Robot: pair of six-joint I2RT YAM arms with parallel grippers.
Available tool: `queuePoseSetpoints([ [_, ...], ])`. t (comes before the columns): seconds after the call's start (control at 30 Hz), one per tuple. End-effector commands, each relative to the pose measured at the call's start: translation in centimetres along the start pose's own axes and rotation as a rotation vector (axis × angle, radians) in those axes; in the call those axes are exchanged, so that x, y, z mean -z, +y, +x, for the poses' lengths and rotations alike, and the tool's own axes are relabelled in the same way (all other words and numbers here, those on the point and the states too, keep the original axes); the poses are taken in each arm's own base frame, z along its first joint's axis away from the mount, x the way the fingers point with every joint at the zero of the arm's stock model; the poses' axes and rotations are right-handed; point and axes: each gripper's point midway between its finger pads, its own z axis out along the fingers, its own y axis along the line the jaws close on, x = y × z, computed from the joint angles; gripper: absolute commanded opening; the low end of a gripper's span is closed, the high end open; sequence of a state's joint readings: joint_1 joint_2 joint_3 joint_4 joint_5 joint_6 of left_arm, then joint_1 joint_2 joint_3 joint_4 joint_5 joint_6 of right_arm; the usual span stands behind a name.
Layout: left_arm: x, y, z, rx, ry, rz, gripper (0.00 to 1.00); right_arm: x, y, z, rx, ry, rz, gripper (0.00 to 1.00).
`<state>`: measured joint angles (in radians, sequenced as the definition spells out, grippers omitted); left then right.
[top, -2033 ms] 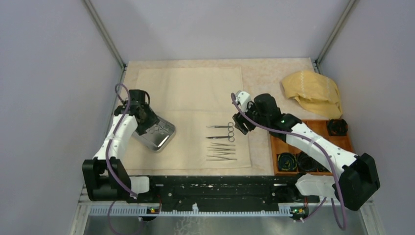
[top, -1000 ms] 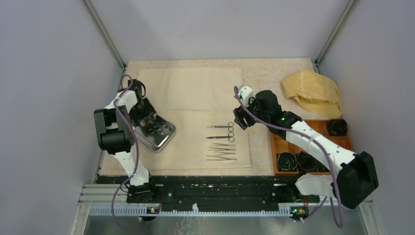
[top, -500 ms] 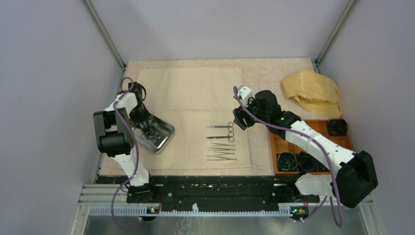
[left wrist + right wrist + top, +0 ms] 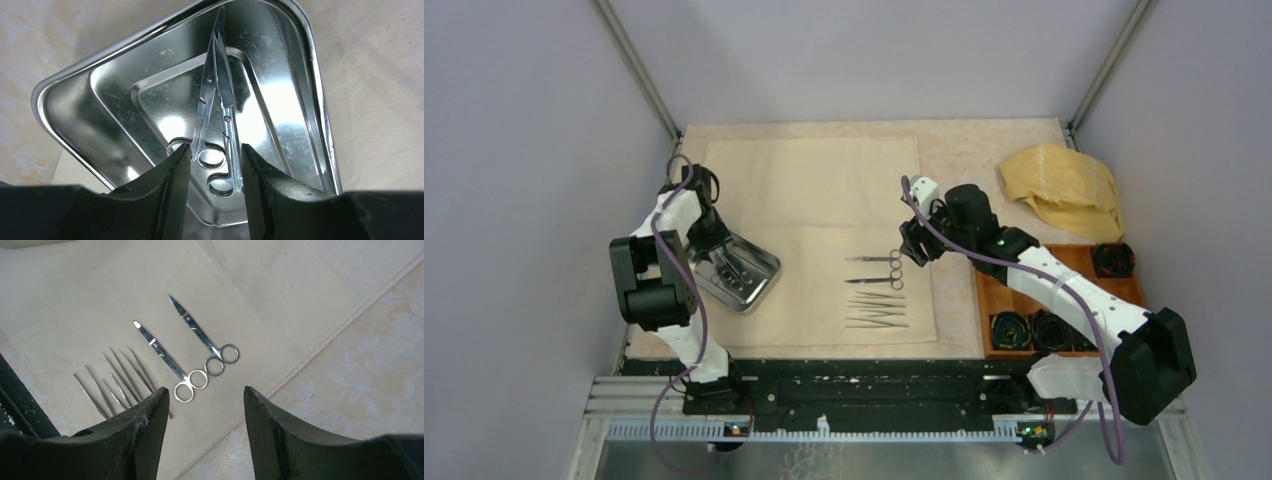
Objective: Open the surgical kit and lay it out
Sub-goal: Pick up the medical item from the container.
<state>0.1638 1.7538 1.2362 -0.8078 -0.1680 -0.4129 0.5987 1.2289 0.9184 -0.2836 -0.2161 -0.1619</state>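
Now lower over tray (image 4: 746,275) scissors (image 4: 216,107).

Beige table (image 4: 984,150), cream sheet (image 4: 814,185), mustard cloth (image 4: 1064,185), orange box (image 4: 1064,290)

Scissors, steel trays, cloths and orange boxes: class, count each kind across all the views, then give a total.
Scissors: 4, two on the cream cloth, two in the tray
Steel tray: 1
Cloths: 2, the cream cloth and a mustard-yellow cloth
Orange box: 1
Total: 8
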Motion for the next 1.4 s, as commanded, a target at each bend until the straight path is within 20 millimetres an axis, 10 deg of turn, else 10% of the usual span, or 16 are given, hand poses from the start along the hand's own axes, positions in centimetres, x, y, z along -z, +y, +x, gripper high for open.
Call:
queuePoseSetpoints([
  [0.0,0.6,-0.8,-0.6,0.032,-0.021,0.04,0.49,0.7,-0.3,-2.7,-0.004,-0.075,0.001,0.56],
  [0.27,-1.6,-1.8,-1.0,0.028,0.001,0.063,0.58,1.1,-0.2,-2.7,-0.004,-0.074,0.002,0.56],
  [0.87,-4.9,-1.6,1.0,0.005,0.031,0.058,0.23,1.4,-0.3,-2.7,-0.003,-0.07,0.006,0.55],
  [1.37,1.7,-2.0,-1.3,-0.017,-0.099,0.159,0.0,1.4,0.3,-2.5,-0.035,-0.069,-0.017,0.55],
])
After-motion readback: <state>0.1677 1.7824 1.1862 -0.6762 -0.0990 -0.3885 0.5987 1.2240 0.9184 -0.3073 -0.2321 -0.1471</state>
